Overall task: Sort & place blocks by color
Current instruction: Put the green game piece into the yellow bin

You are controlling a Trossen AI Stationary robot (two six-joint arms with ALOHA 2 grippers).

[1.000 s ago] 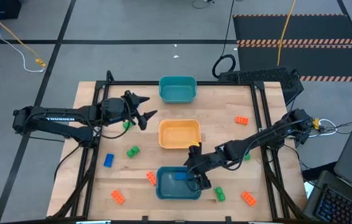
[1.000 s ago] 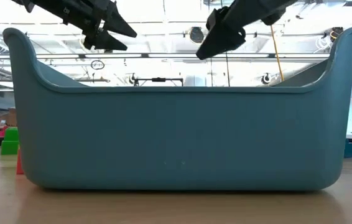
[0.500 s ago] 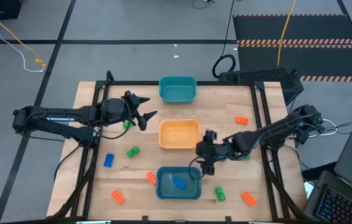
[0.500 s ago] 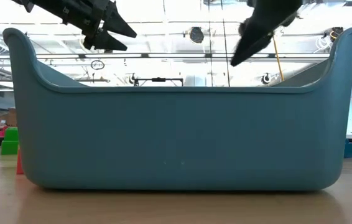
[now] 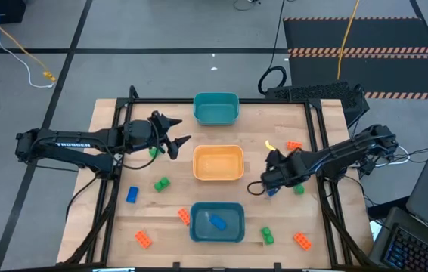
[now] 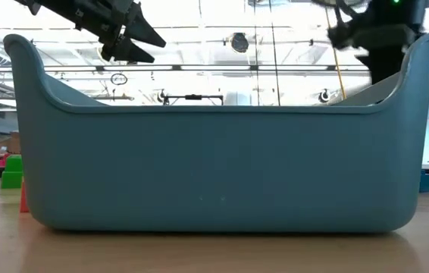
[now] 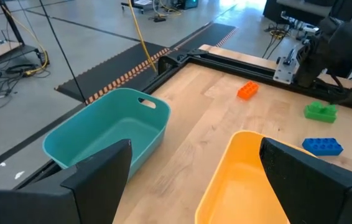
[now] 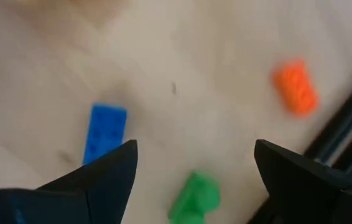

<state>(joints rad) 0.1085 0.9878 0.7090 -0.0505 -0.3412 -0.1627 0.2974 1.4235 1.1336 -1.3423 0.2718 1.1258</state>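
Note:
Small blocks lie scattered on the table. My right gripper (image 5: 269,181) (image 8: 194,149) is open and hovers over a blue block (image 8: 106,134) (image 5: 272,191), with a green block (image 8: 194,196) (image 5: 299,189) and an orange block (image 8: 295,87) (image 5: 294,146) close by. Another blue block (image 5: 218,221) lies inside the near teal bin (image 5: 238,231). My left gripper (image 5: 178,140) (image 7: 196,146) is open and waits in the air left of the orange bin (image 5: 218,177). A green block (image 5: 153,151) lies under the left arm.
A second teal bin (image 5: 215,119) (image 7: 107,134) stands at the far edge. Loose blocks on the near half are green (image 5: 161,183), blue (image 5: 132,195), orange (image 5: 184,216), orange (image 5: 144,239), green (image 5: 267,236) and orange (image 5: 302,240). The near bin's wall (image 6: 214,167) fills the low view.
My right gripper has moved away from the near teal bin and swung toward the table's right and far side, ending over the blue and green blocks right of the orange bin. A blue block has stayed in the near bin.

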